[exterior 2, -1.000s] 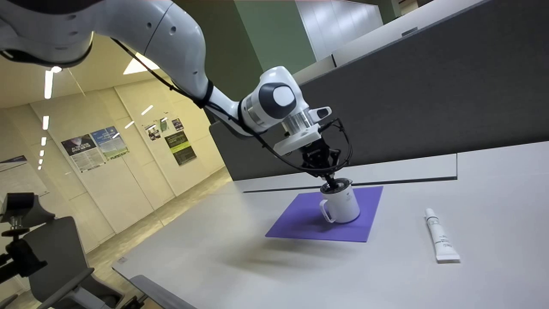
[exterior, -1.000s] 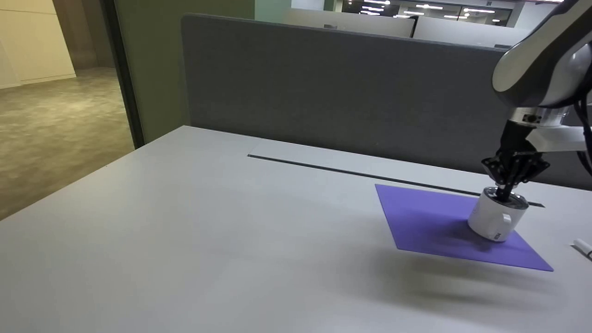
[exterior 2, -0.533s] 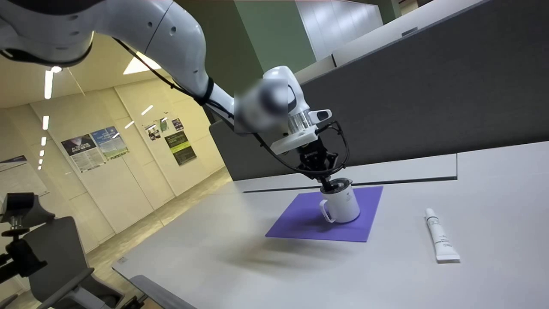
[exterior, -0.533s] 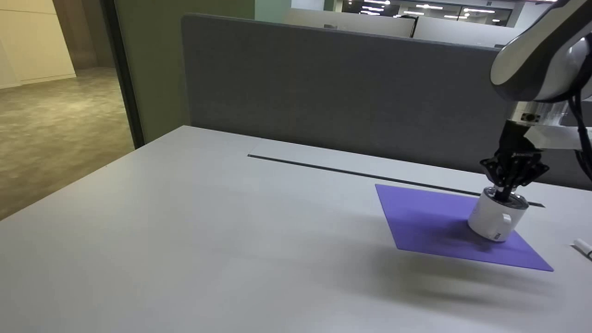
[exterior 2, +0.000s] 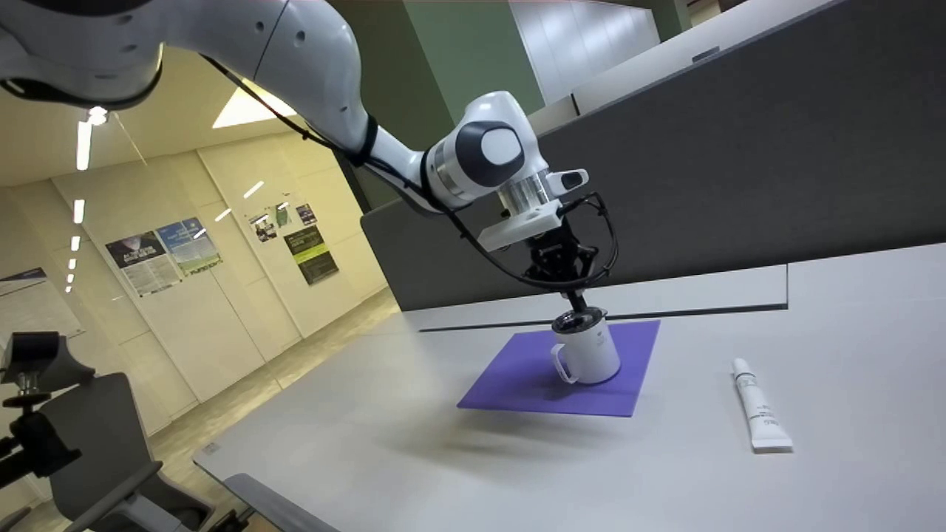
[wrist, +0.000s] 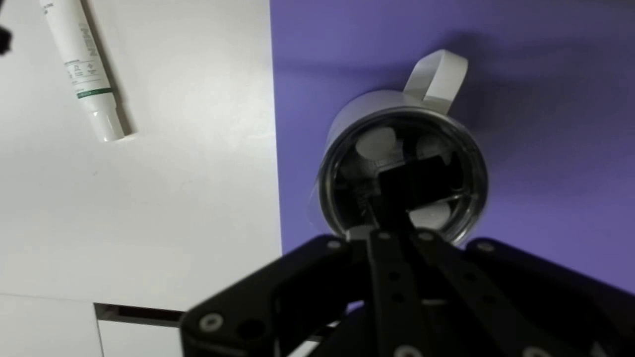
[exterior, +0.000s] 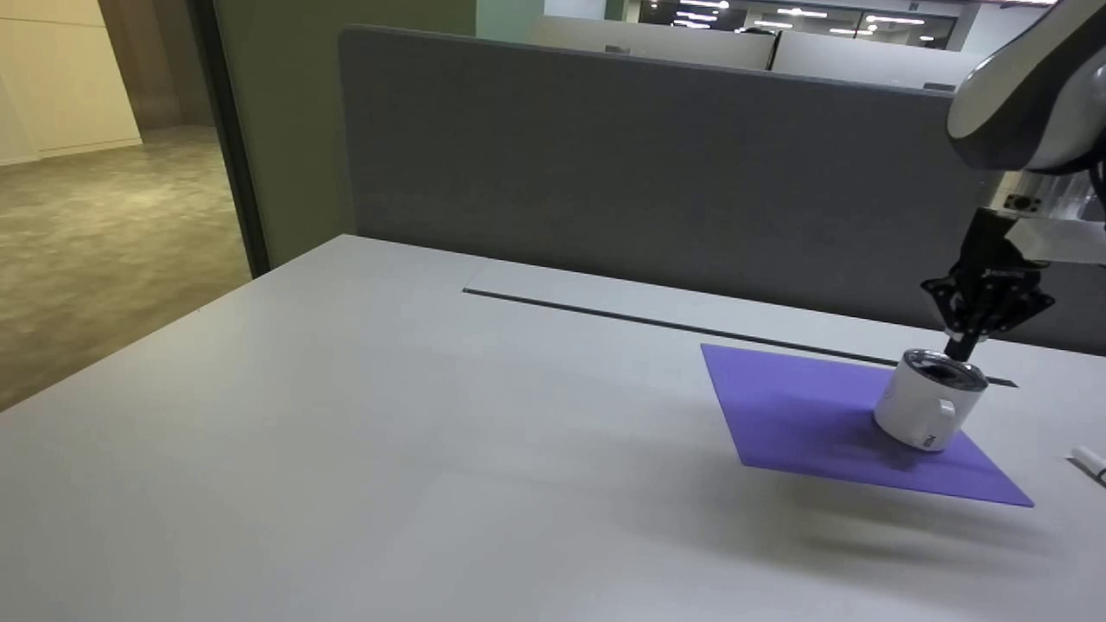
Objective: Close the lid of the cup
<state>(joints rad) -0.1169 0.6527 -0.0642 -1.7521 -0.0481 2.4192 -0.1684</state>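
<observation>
Grey covers the office chair (exterior 2: 107, 436) at lower left in an exterior view, with posters (exterior 2: 189, 247) on the pale wall (exterior 2: 259, 318) beyond it. Next comes the white robot arm (exterior 2: 318, 81), reaching in from the upper left and bending down toward the table (exterior 2: 399, 488); a dark divider (exterior 2: 739, 170) starts behind it and runs on to the right edge. Below its end lies a purple mat (exterior 2: 510, 384), and on that the white cup (exterior 2: 591, 355) stands upright, handle turned to the left as seen from here. Its round lid (exterior 2: 579, 321), dark-looking, rests on top at the rim. Just above the lid the gripper (exterior: 960, 349) reaches down, its two fingers pressed together; whether their tips touch the lid cannot be told. In the wrist view a black block (wrist: 416, 182) crosses the lid's see-through face, and whether it belongs to the lid or to the fingers is unclear. Last, to the right and well apart from the mat, a white tube (exterior 2: 763, 410) with small print lies on the table, its cap at the far end.
</observation>
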